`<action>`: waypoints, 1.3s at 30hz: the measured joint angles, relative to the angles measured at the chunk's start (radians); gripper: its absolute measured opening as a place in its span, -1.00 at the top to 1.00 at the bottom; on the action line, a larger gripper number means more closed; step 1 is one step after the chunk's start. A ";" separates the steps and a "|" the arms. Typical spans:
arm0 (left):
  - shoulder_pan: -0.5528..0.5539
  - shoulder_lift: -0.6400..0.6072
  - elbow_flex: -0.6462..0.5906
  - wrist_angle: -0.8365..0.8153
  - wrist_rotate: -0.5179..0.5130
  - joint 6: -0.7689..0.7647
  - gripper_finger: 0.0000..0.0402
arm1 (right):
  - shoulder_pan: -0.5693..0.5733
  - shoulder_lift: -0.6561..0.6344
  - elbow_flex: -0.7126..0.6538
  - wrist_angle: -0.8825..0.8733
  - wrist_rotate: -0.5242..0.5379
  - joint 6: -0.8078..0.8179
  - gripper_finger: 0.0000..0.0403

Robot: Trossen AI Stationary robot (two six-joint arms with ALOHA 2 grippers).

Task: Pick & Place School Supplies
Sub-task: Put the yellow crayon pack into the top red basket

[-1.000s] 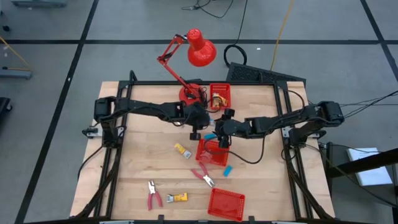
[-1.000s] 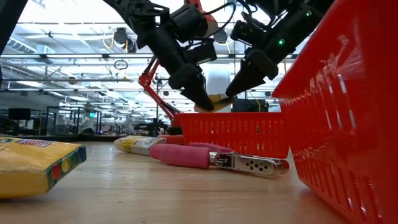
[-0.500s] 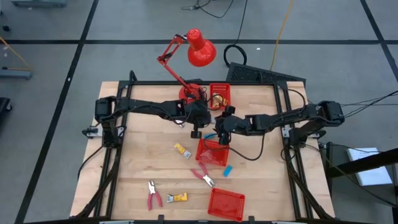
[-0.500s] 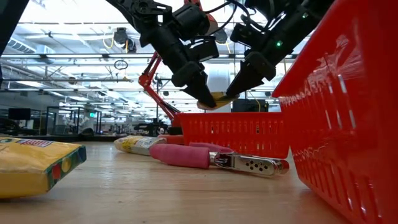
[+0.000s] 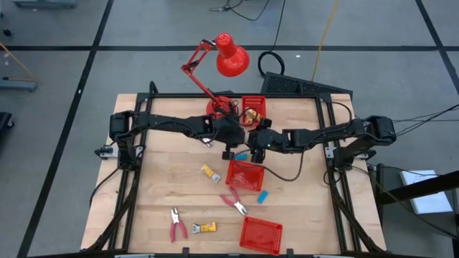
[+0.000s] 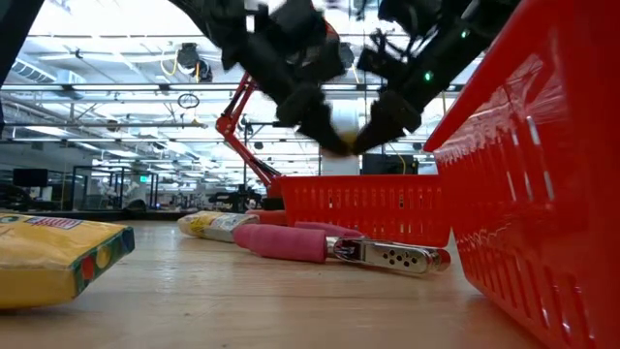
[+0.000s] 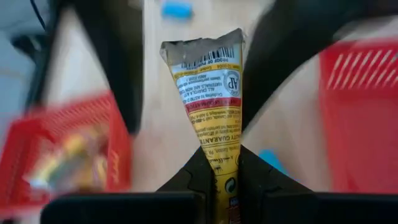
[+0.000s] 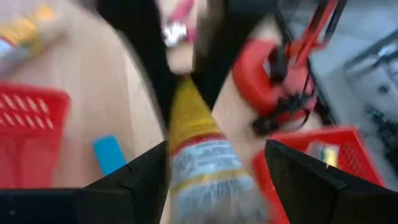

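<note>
Mid-handover, above the table's middle toward its far edge: left claw pinches the yellow, dark-printed tube — right claw's wide-spread fingers straddle its other end. Next, you need right to close before left releases.

glossy printed yellow tube; pale wood table; red mesh basket; pliers, metal jaws.
</note>
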 joint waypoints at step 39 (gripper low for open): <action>0.064 0.106 0.016 -0.032 -0.014 -0.038 0.83 | 0.002 0.014 0.000 0.058 0.026 -0.047 -0.23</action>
